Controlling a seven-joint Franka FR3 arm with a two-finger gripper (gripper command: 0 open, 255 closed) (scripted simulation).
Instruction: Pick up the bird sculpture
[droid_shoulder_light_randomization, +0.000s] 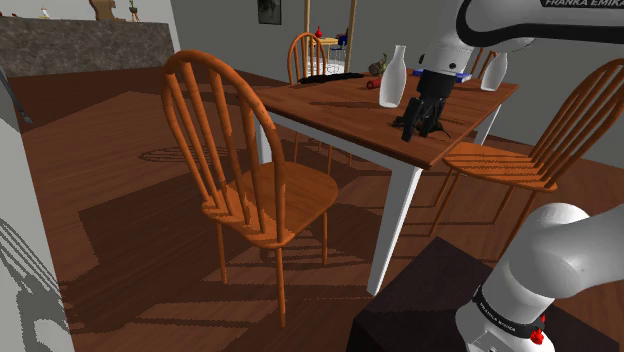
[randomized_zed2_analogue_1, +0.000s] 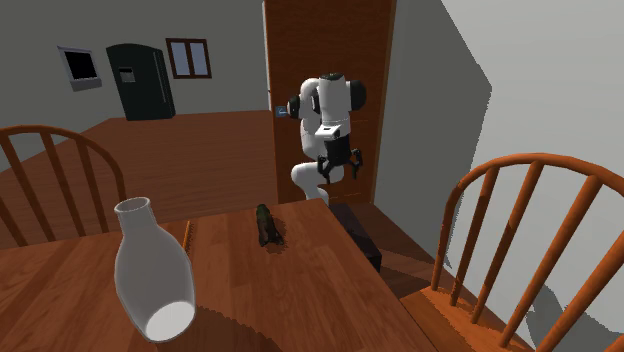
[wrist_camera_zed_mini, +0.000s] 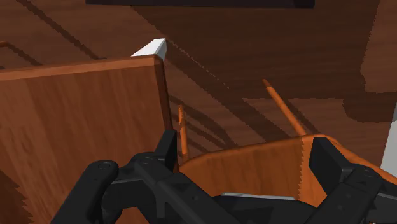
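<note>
Approach step judged in hand; no grasp made yet. The hand (randomized_zed2_analogue_1: 341, 166) was seen raised above the level of the surface (randomized_zed2_analogue_1: 300, 290), fingers spread wide, nothing between them. The bird sculpture (randomized_zed2_analogue_1: 266, 225), dark, was noted lying on the surface close to the edge nearest the stand (droid_shoulder_light_randomization: 420, 305), short of the corner. Next move judged: hand to be lowered over the sculpture, fingers straddling its body, then closed.

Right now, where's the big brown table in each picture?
Shoulder view: the table stands right of the middle, up high.
Second exterior view: its top covers the lower left.
Wrist view: its white-legged corner lies just past one finger of the pincer.
Shared landmark: the wooden chair beside that corner.
</note>
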